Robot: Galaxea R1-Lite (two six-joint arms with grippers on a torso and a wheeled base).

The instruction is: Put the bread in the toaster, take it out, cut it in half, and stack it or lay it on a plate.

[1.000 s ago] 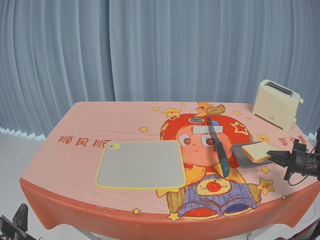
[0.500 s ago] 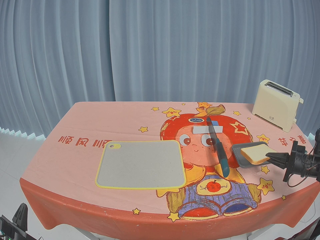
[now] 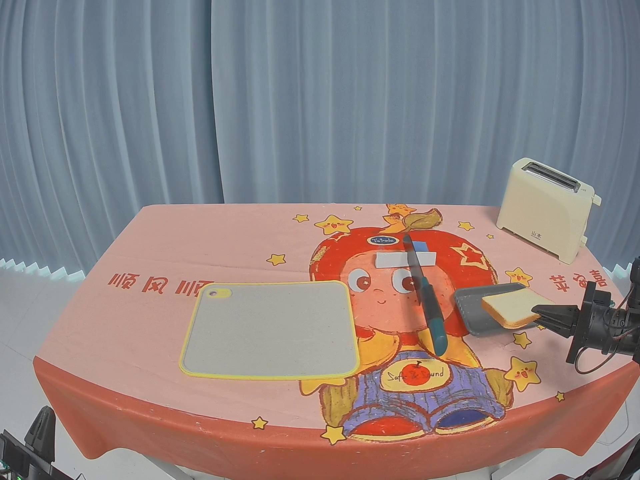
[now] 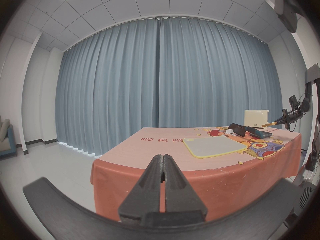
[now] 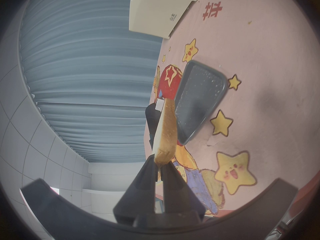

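A slice of bread (image 3: 512, 307) (image 5: 165, 130) is pinched at its edge by my right gripper (image 3: 537, 313) (image 5: 158, 162), shut on it. The slice hangs slightly above the right part of the dark grey plate (image 3: 468, 307) (image 5: 200, 97) at the table's right side. The cream toaster (image 3: 543, 208) (image 5: 160, 5) stands at the back right corner, slots up. A knife (image 3: 427, 295) with a teal handle lies left of the plate. My left gripper (image 4: 163, 157) is shut on nothing, low and off the table's left front.
A grey cutting board (image 3: 267, 328) (image 4: 213, 145) with a yellow rim lies left of centre near the front edge. The tablecloth between plate and toaster is bare. A blue curtain hangs behind the table.
My body has moved right, shifting the table and curtain left in the head picture. The bread in my right gripper has drawn a little rightward over the plate.
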